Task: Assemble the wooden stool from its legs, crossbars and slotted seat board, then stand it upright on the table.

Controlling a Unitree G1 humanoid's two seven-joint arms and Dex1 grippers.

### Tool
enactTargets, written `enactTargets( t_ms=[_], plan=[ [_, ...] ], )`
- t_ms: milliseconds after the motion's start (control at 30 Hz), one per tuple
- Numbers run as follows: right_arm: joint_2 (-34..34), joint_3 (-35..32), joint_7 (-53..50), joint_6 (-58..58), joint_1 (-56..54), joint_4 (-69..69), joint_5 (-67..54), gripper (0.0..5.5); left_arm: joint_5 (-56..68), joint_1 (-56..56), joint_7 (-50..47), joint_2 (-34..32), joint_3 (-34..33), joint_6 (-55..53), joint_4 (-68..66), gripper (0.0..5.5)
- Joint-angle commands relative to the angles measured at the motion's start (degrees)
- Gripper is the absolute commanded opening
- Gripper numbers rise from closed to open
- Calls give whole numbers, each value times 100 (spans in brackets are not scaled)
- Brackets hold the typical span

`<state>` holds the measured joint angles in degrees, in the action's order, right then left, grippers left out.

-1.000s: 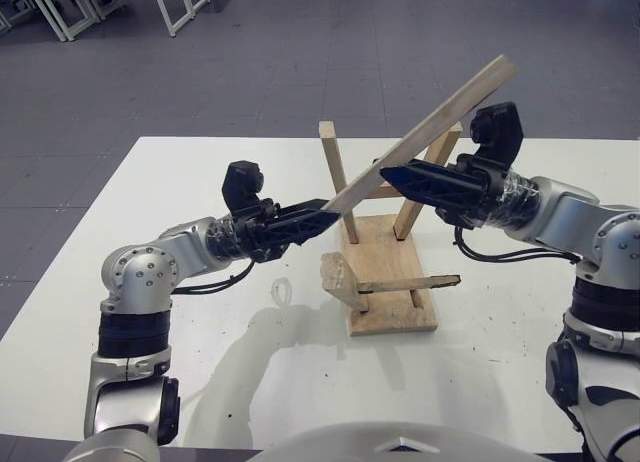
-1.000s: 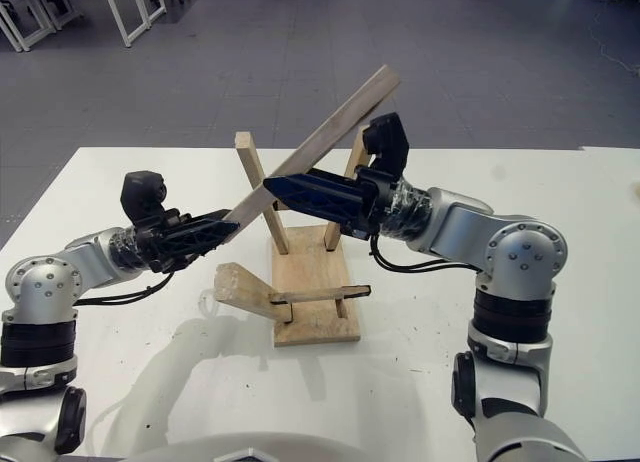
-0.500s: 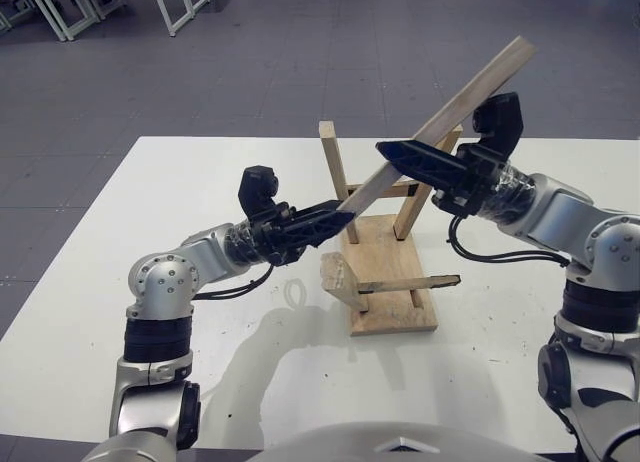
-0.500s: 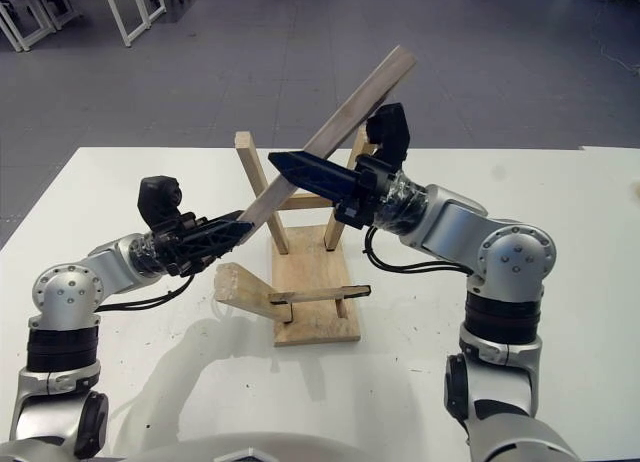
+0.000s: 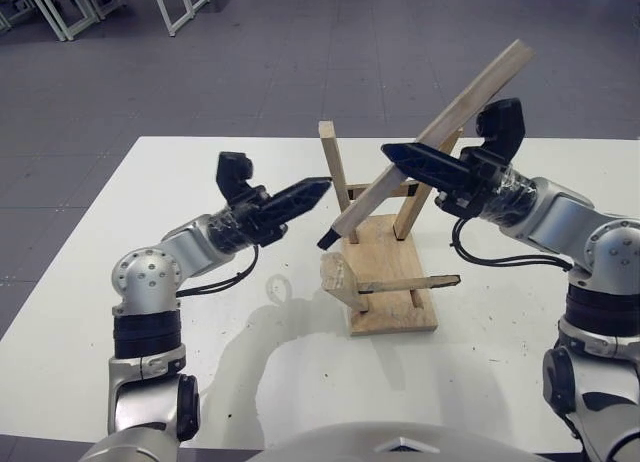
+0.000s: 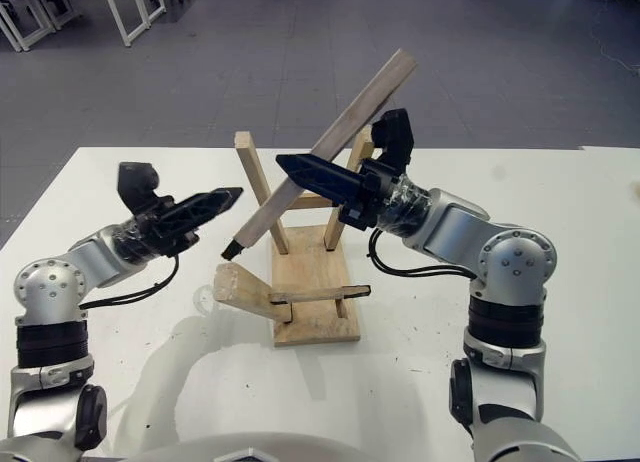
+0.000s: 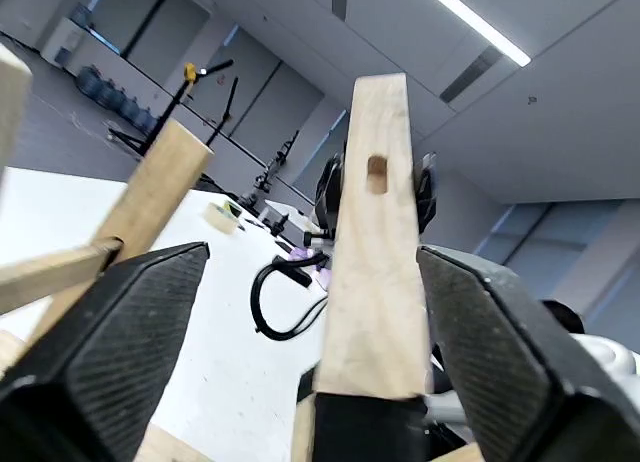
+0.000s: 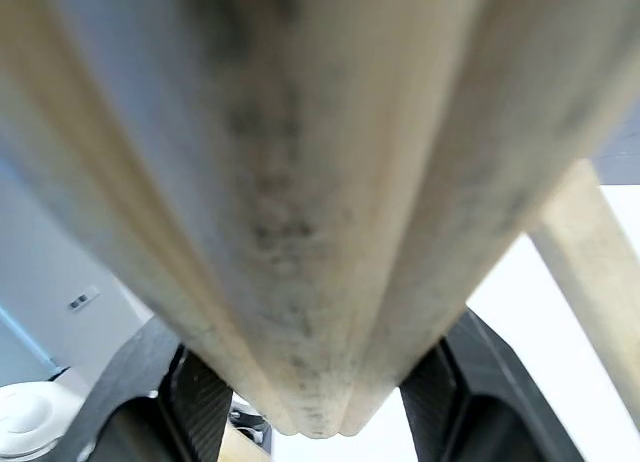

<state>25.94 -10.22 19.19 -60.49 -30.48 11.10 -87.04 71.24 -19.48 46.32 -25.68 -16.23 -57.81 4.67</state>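
Both arms bend at the elbow, forearms pointing inward. The left tool (image 5: 318, 187) hovers with fingers spread apart; the right tool (image 5: 395, 157), held higher, clamps a slanted wooden leg (image 5: 470, 87).

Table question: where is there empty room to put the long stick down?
Bare table lies between the seat board and the near edge, and at the far left corner. The middle is crowded: upright legs on the board, the long leg in the right end effector, the left end effector close by.
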Motion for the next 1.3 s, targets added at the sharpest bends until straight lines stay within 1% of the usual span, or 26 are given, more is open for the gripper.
enactTargets(
  t_ms=[33, 67, 100, 233, 300, 367, 467, 533, 667, 700, 833, 967, 1067, 1167, 1233, 1300],
  plan=[
    [487, -328, 172, 238, 201, -89, 620, 203, -144, 804, -513, -306, -352, -14, 582, 462],
    [621, -384, 274, 294, 325, -38, 808, 203, -356, 1144, -702, -338, -272, 12, 873, 467],
    [713, -412, 371, 332, 428, 24, 952, 202, -639, 1447, -833, -403, -117, 70, 1139, 489],
    [1005, -425, 791, 631, 1019, 451, 1645, 202, -2460, 2626, -1056, -998, 1131, 699, 2073, 544],
    [1160, -381, 1119, 975, 1357, 561, 2221, 202, -3038, 3037, -1027, -1221, 1541, 972, 2380, 550],
    [1215, -390, 1322, 1170, 1562, 573, 2548, 202, -3394, 3195, -1004, -1301, 1712, 1189, 2418, 550],
    [1324, -307, 1678, 1390, 1834, 612, 2973, 202, -3540, 3216, -1026, -1166, 1898, 1296, 2520, 550],
    [1448, -208, 2138, 1743, 2183, 685, 3395, 202, -3050, 3183, -1160, -824, 1831, 992, 2681, 550],
    [1712, -15, 2846, 2291, 2631, 514, 4136, 202, -2591, 3255, -1380, -573, 1876, 588, 2945, 550],
    [1719, 28, 2930, 2410, 2697, 474, 4292, 202, -2510, 3239, -1491, -454, 1900, 521, 3005, 550],
    [1532, 188, 3029, 2607, 2770, 486, 4563, 202, -2901, 3056, -2251, 209, 2194, 743, 3066, 550],
    [1452, 191, 3068, 2645, 2845, 576, 4557, 202, -2908, 2936, -2608, 710, 2413, 804, 3167, 550],
    [1433, 53, 3128, 2703, 2783, 646, 4451, 202, -3255, 2830, -2886, 800, 2486, 877, 2986, 550],
    [1386, -46, 3178, 2643, 2708, 877, 4212, 202, -3575, 2924, -2999, 730, 2525, 981, 2832, 550],
    [1365, -117, 3207, 2595, 2762, 1146, 4019, 202, -3652, 3088, -2842, 582, 2507, 1037, 2762, 550],
    [1430, -59, 3364, 2663, 2927, 1401, 4023, 202, -3748, 3218, -2531, 297, 2527, 1135, 2664, 550]
  ],
)
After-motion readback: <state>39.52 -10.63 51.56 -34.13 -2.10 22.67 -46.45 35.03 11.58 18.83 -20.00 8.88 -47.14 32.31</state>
